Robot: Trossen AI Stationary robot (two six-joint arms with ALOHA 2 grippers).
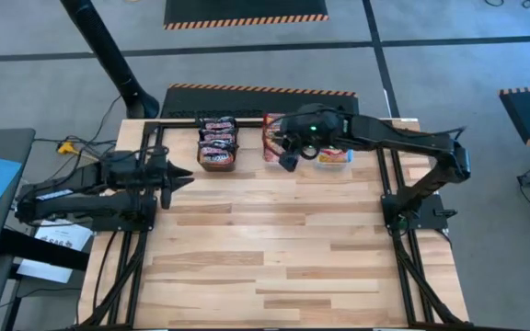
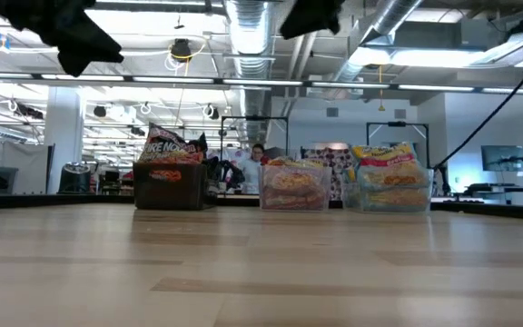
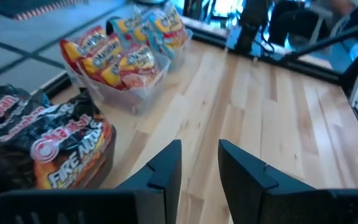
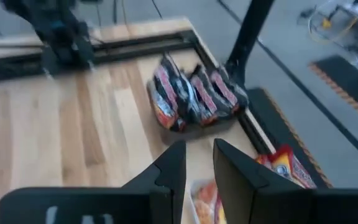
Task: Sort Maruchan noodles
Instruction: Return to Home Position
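Note:
The Maruchan noodles stand in three bins along the table's far edge. Dark packets [image 1: 216, 142] fill a black bin [image 2: 166, 191]. Red-orange packets [image 1: 272, 136] sit in a clear bin [image 2: 293, 195]. Light blue-yellow packets [image 1: 336, 156] sit in another clear bin [image 2: 393, 198]. My left gripper [image 1: 188, 176] hovers near the table's left edge, pointing at the bins, open with nothing between its fingers [image 3: 166, 165]. My right gripper [image 1: 288, 161] hangs high over the red-orange bin's near side, open and holding nothing [image 4: 199, 165].
Bare wood [image 1: 274, 248] stretches from the bins to the near edge. Black frame rails run along the table's left side [image 1: 145, 147] and right side [image 1: 389, 184]. A black post [image 4: 250, 31] rises behind the dark bin. A person [image 2: 258, 154] shows far behind the table.

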